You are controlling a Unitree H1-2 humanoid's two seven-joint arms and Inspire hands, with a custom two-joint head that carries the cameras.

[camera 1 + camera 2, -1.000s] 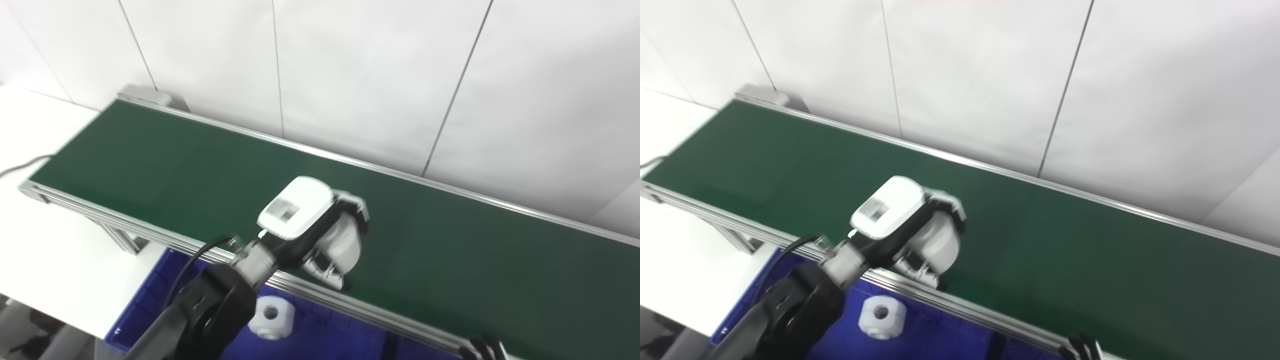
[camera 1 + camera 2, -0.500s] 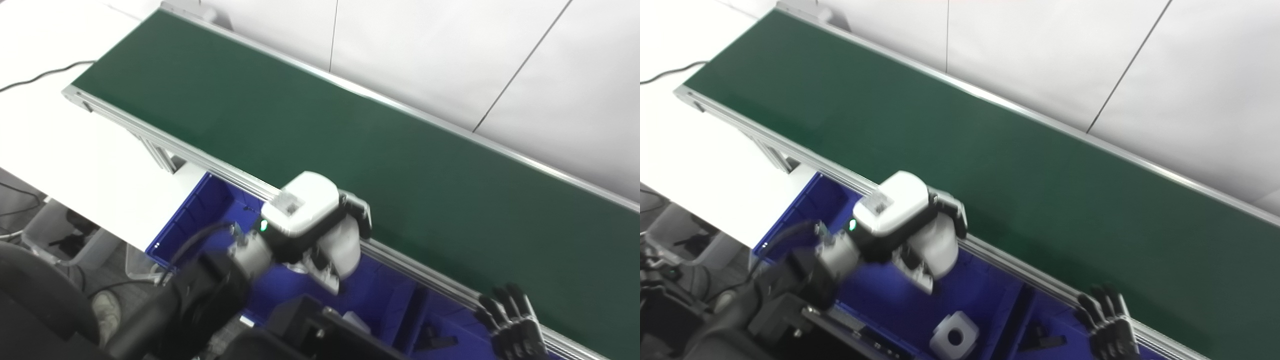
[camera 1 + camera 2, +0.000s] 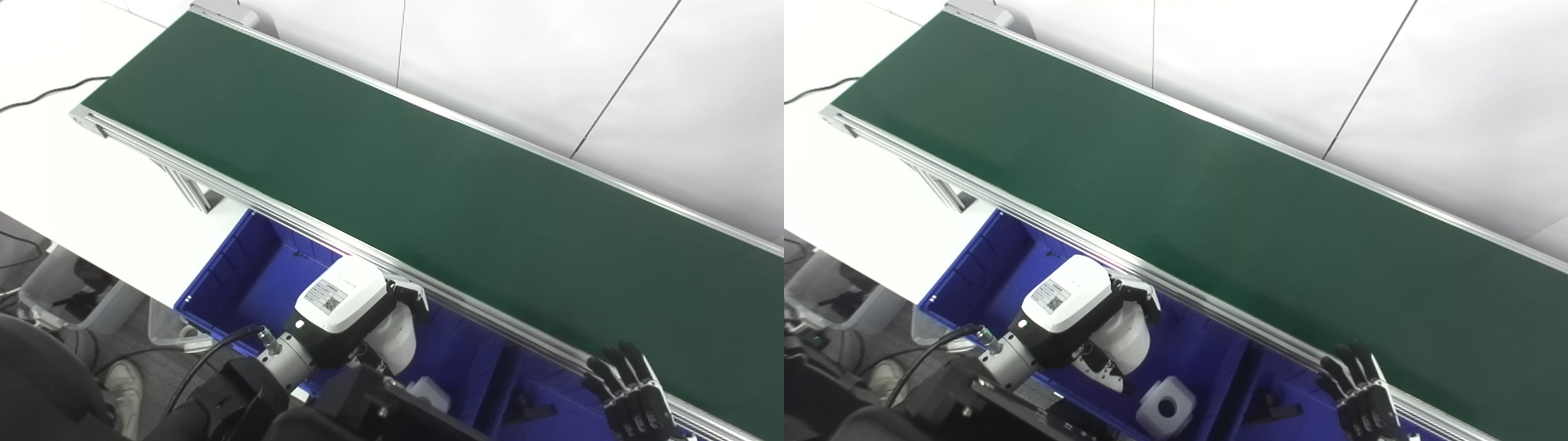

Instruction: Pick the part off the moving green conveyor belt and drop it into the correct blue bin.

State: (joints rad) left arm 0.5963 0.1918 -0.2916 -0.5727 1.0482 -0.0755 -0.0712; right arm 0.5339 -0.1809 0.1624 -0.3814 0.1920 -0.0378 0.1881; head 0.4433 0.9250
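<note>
My left hand (image 3: 1078, 321) hangs over the left blue bin (image 3: 986, 257), just in front of the green conveyor belt (image 3: 429, 184). Its fingers are curled shut around a white round part (image 3: 1128, 338). The same part (image 3: 397, 344) shows under the hand in the left eye view. A white hexagonal part with a centre hole (image 3: 1167, 409) lies on the bin floor just right of the hand. My black right hand (image 3: 1363, 398) rests at the belt's front rail, lower right, fingers spread and empty. The belt surface itself carries nothing.
A second blue compartment (image 3: 551, 398) to the right holds a small black part (image 3: 1274, 407). A white table (image 3: 73, 177) with a black cable (image 3: 43, 95) lies to the left. The belt's aluminium rail (image 3: 275, 214) runs above the bins. White wall panels stand behind.
The camera tilted down after the earliest frames. My left hand, still holding the white part, came back off the belt, over the rail and lower into the left bin. The right hand stayed put.
</note>
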